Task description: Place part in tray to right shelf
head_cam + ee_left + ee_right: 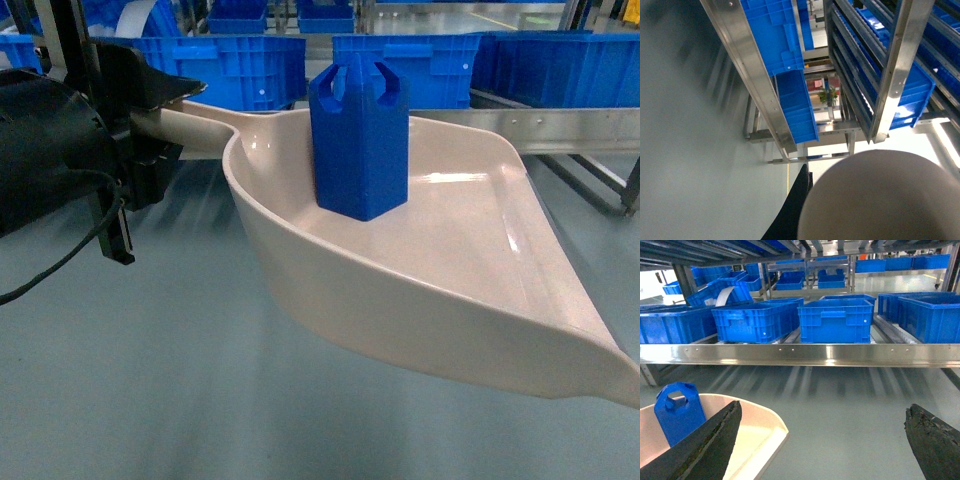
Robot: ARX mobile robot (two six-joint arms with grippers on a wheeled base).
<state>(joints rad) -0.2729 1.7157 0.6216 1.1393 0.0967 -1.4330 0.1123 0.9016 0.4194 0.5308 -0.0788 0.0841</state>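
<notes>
The blue part (pixel 360 140) stands upright inside the beige tray (pixel 450 230), near its back wall. The tray hangs in the air above the grey floor. My left gripper (pixel 185 105) is shut on the tray's handle at the left. In the left wrist view one black finger (pixel 796 210) lies against the tray's rounded back (pixel 880 200). My right gripper (pixel 823 407) is open and empty, with the tray (pixel 755 435) and the part (pixel 677 412) at its lower left. The right shelf's steel front rail (pixel 800 354) runs across ahead of it. The right gripper is out of the head view.
Large blue crates (pixel 835 320) sit side by side on the shelf behind the rail (pixel 560 125), with more crates (pixel 230 70) further back. A steel rack with blue crates (pixel 795 105) shows in the upper right part of the left wrist view. Grey floor (pixel 850 405) lies below the rail.
</notes>
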